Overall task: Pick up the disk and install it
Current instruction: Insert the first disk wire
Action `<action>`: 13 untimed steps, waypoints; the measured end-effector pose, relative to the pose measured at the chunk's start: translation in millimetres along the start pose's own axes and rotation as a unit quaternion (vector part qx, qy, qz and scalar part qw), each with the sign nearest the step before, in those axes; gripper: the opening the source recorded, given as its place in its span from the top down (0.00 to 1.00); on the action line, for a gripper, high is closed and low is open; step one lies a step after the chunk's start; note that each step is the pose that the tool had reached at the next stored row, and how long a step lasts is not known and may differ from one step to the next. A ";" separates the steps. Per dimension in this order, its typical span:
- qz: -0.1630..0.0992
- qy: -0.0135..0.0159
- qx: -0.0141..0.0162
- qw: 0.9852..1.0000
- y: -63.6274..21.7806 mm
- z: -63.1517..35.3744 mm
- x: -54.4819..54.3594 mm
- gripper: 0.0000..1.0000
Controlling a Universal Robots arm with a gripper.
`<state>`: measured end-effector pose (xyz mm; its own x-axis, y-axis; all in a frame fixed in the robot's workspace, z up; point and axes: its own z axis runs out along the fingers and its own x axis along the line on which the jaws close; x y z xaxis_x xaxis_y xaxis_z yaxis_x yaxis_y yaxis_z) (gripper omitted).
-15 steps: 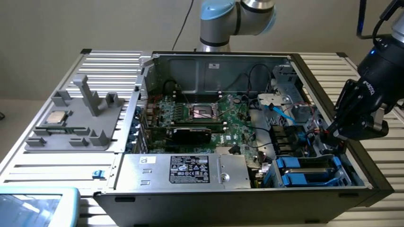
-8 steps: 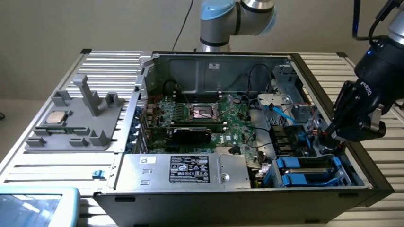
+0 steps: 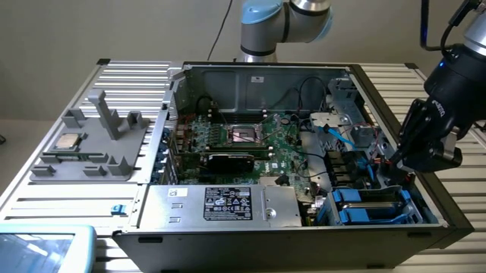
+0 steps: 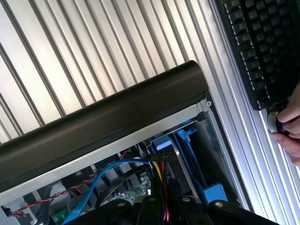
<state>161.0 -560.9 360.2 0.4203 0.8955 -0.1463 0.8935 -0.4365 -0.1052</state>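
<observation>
The open computer case [image 3: 156, 165] lies on a ribbed metal table. In its front corner, at the exterior view's right, the disk [image 3: 370, 203] shows as a flat grey body between blue rails, lying in the drive cage. Its label is hidden. My black gripper [image 3: 398, 164] hangs at the case's right wall, just above and behind that cage, among red and blue cables. The wrist view looks over the black case rim [image 4: 108, 117] onto the blue rails [image 4: 212, 192] and a black plug with red and yellow wires [image 4: 159, 157]. I see the plug held in the gripper.
A silver power supply with a black label [image 3: 227, 203] fills the case's front; the green motherboard [image 3: 243, 142] lies behind it. On the exterior view's left, a grey fixture [image 3: 99, 142] carries a small square chip [image 3: 68, 140]. A person's hand [image 4: 290, 122] rests by a black keyboard [image 4: 262, 47].
</observation>
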 end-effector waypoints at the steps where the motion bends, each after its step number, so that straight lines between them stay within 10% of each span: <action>1: 0.003 0.000 0.000 1.000 0.1 0.2 -0.2 0.83; 13: 0.052 0.000 0.002 0.999 1.0 2.2 -1.2 0.83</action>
<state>161.0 -562.6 358.1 0.5104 0.8455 -0.1569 0.8445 -0.5273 -0.0940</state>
